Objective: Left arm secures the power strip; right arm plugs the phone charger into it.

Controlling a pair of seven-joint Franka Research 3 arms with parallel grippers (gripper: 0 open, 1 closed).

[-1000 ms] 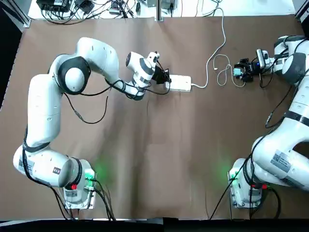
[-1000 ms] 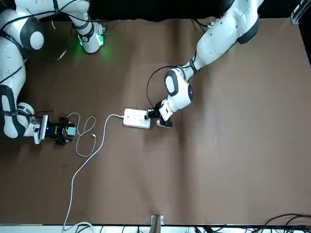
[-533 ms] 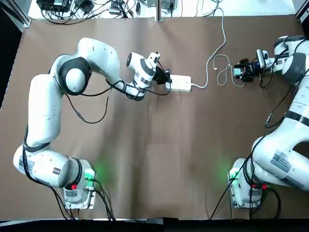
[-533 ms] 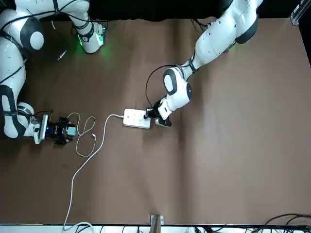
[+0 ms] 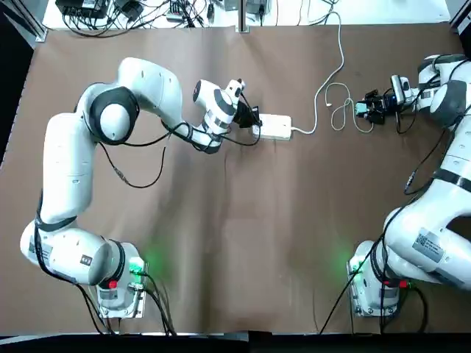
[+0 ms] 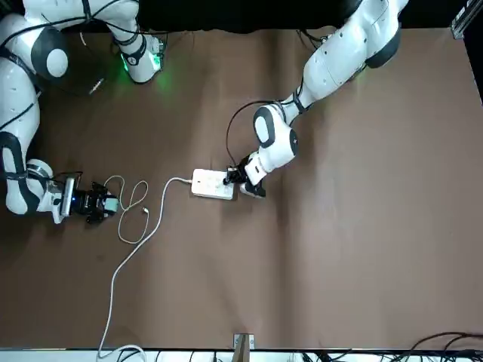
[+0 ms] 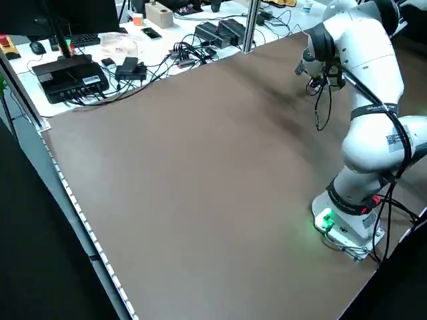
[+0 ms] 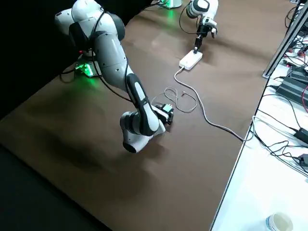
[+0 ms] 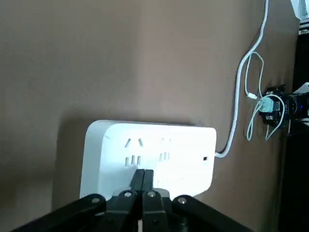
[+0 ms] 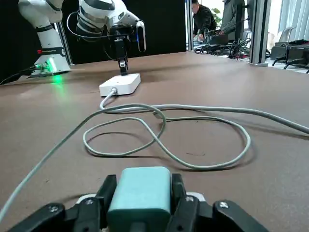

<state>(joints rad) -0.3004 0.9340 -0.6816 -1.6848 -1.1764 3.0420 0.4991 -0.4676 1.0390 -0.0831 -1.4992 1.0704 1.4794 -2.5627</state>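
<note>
Left end effector [image 6: 240, 181], fingers pressed together, pins power strip [image 6: 212, 184] | right end effector [image 10: 140, 203] pinches phone charger [image 10: 140, 189] (well apart) | plugging remains.

Between charger [image 5: 362, 109] and strip [image 5: 274, 126], only looped cable [image 5: 340, 112] and thick cord [image 5: 321, 92] cross the table [image 5: 257, 235].

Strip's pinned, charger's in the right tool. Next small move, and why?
Probably lift the right tool slightly and start toward the power strip. It is shut on the phone charger low over the table, well apart from the strip, which the left tool presses with shut fingers.
</note>
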